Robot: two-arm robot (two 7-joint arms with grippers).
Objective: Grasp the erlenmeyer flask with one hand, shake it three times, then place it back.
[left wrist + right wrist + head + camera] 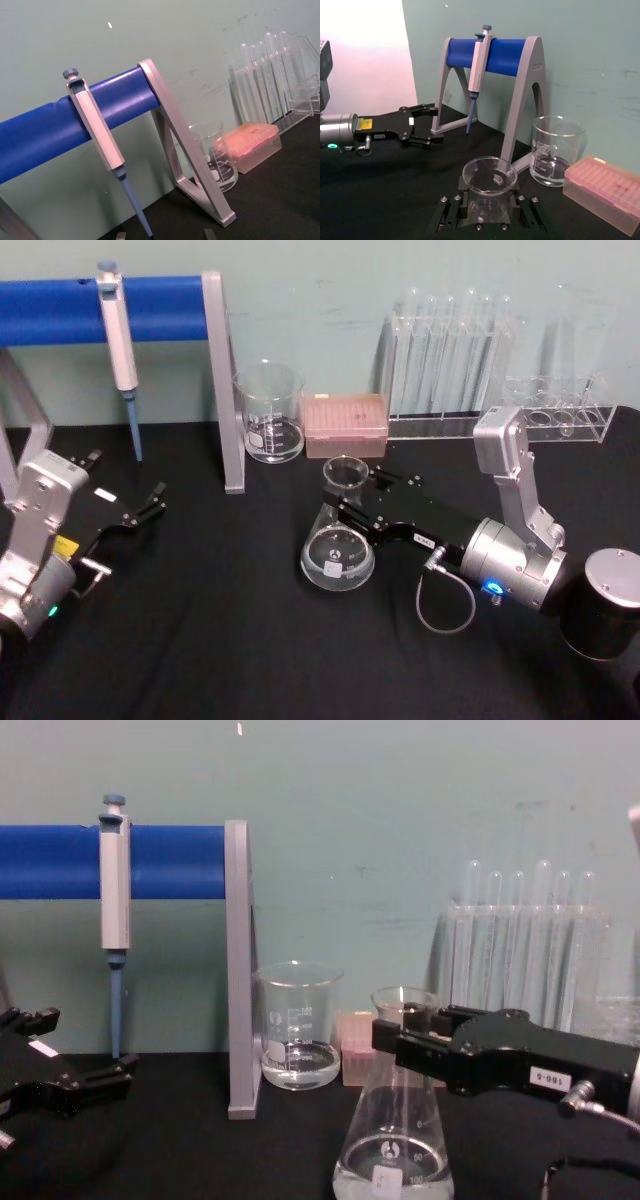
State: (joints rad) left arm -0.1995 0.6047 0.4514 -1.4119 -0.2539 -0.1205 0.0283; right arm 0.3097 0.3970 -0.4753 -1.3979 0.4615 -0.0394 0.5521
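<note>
Erlenmeyer flask [338, 550], clear conical glass, white marks, neck pinched by right end effector [372, 502], left end effector [150, 506] spread, idle

Tabletop [230, 640] inventory.
- Flask [338, 540]: centre, held above the tabletop, neck between the fingers of the right gripper [362, 502], which reaches in from the right.
- Beaker [270, 412]: behind the flask, slightly left.
- Tip box [345, 425]: just right of the beaker.
- Tube rack [450, 360]: back right.
- Stand [222, 380]: back left, pipette [118, 345] hanging from it.
- Left gripper [150, 502]: far left, well apart from the flask.
</note>
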